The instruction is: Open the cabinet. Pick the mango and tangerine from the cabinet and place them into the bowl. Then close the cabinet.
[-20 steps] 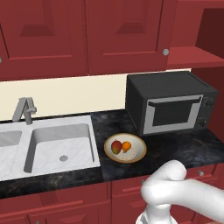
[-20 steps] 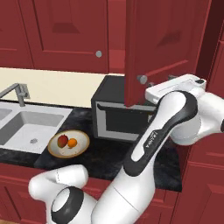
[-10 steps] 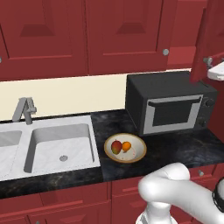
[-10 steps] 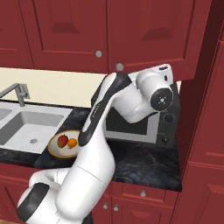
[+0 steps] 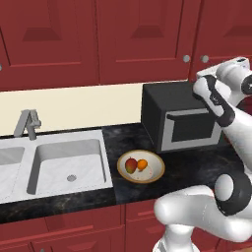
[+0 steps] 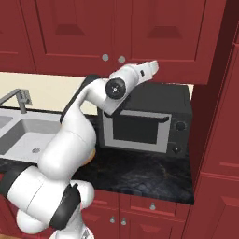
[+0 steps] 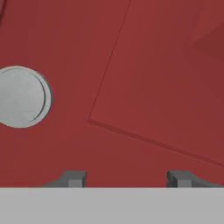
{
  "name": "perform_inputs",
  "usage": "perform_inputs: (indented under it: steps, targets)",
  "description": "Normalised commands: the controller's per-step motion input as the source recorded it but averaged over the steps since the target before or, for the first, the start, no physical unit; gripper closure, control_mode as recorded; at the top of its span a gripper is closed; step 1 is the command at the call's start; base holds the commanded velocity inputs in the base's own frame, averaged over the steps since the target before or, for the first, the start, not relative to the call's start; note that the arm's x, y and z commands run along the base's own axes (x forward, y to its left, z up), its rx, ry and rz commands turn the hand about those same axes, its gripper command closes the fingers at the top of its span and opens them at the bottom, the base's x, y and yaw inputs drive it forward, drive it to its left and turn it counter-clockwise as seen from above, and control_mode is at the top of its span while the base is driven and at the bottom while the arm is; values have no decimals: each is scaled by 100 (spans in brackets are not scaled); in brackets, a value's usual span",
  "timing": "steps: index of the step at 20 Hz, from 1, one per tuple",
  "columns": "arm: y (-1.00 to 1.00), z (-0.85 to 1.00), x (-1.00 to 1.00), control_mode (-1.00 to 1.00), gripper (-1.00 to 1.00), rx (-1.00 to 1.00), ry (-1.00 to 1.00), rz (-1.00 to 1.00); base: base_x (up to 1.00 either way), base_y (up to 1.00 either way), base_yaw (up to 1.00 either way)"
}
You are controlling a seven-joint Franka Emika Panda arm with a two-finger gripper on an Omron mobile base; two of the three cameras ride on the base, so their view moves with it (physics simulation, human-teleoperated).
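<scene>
The cabinet (image 5: 147, 39) hangs above the surface (image 5: 197, 162) with its raised-panel doors flush and shut, so the last step of the task looks done. In the hand view the dark red door fills the frame at close range, with a small round silver knob (image 7: 22, 97) at about 9 o'clock from the pincer (image 7: 127, 178). The pincer is part open and has hold of nothing: both dark fingertips (image 7: 72, 178) stand apart against bare wood, well to the side of the knob. My guess is that the hand sits this close because it is pressed near the door face, as it would be after pushing it to.

The mango (image 5: 131, 165) and the tangerine (image 5: 142, 165) lie side by side, touching, in the bowl (image 5: 152, 176), which stands on the dark speckled stone surface at about 3 o'clock from the white sink (image 5: 69, 162) and at 7 o'clock from the black microwave (image 5: 182, 123). The mango is oval, red and green; the tangerine is round and plain orange. The bowl is wide, shallow and cream-tan, low enough for both fruits to rest without rolling out.

In the right base view the white arm bends up over the microwave, with the pincer (image 6: 150, 66) just below the two door knobs.
</scene>
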Motion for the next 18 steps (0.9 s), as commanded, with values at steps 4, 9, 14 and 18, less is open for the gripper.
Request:
perform_inputs:
  steps: [4,9,14,18]
  targets:
    - [100,0,100,-100,-100,0,16,-25,0,0,0]
    - [77,12,100,-100,-100,11,29,-13,0,0,0]
    - [33,51,94,-100,-100,26,45,0,0,0,0]
    - [56,8,100,-100,-100,15,24,0,0,0,0]
